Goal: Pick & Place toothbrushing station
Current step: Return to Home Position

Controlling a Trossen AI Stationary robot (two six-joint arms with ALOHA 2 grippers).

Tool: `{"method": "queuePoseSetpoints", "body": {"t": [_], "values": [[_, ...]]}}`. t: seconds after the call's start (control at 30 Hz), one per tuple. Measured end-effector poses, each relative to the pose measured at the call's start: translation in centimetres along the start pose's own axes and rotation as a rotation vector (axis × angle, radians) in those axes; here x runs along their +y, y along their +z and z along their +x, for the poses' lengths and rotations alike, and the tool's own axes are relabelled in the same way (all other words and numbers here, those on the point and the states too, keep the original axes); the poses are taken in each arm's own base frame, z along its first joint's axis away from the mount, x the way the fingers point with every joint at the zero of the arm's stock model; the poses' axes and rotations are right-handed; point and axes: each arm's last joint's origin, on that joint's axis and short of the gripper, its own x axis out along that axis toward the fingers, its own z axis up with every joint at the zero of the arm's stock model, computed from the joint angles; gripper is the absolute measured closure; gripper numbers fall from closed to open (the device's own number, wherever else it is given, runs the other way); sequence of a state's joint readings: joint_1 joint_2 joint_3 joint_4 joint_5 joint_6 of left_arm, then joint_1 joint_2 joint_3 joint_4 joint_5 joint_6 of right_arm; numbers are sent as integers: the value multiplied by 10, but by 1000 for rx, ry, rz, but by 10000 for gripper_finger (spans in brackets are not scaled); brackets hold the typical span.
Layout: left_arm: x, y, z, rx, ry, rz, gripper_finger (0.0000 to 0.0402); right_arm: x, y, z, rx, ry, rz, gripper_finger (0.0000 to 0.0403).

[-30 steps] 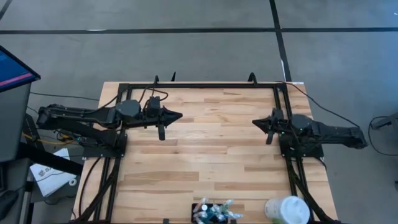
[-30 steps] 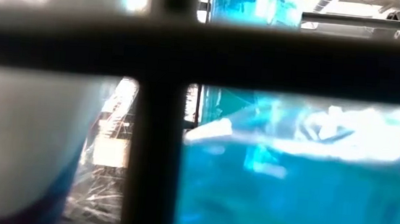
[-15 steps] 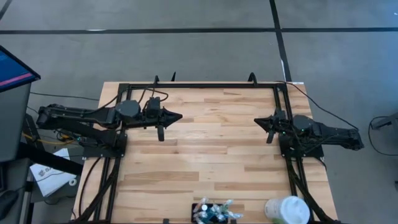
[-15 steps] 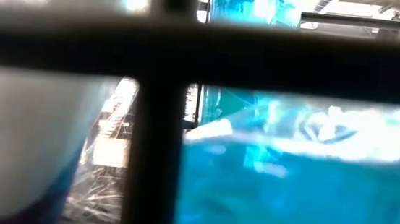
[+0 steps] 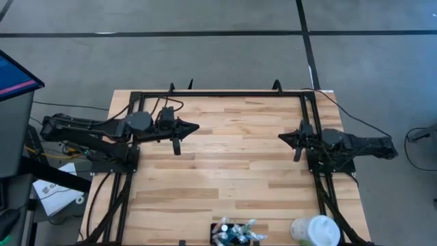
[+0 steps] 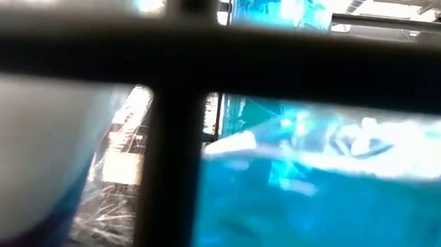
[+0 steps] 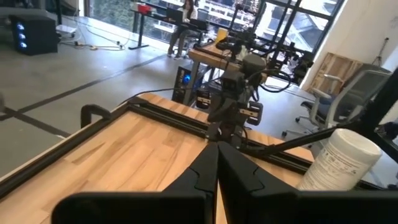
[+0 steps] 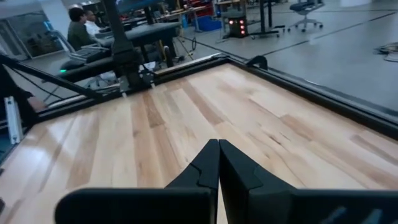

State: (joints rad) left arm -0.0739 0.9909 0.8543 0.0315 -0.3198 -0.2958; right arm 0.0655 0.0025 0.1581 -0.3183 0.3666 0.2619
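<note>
far from right pincer (image 5: 282, 137), toothbrushing station (image 5: 235, 235)

Surface (image 5: 225, 164): pale butcher-block wood, its planks running from 9 to 3 o'clock.
Frame (image 5: 222, 93): black metal rail along the surface's edges, with small upright hooks on the 12 o'clock side.
White container (image 5: 315, 231): round tub with a pale lid, upright at the surface's 5 o'clock corner; the left wrist view shows printed text on its side (image 7: 339, 158).
Floor (image 5: 205, 48): grey concrete crossed by dark lines.
Screen (image 5: 12, 74): blue panel off the surface at 9 o'clock.
Papers (image 5: 56, 193): white printed sheet on the floor at 8 o'clock.
Office chair (image 7: 365, 90): grey, beyond the container.
People (image 8: 79, 23): seated at desks in the room beyond; another person (image 7: 186, 9) stands far off by a desk.
</note>
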Motion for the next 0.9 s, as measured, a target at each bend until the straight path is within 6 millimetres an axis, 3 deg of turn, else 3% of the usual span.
{"method": "queuePoseSetpoints", "body": {"t": [0.17, 0.63, 0.9], "values": [[-2, 0, -1, -17, 38, -37, 400, 2, -16, 6, 20, 17, -5, 403], [-7, -1, -3, -23, 19, -62, 400, 12, -15, 11, -190, 141, -16, 403], [-8, 0, -4, -30, 16, -64, 400, 9, -15, 12, -195, 109, -6, 403]]}}
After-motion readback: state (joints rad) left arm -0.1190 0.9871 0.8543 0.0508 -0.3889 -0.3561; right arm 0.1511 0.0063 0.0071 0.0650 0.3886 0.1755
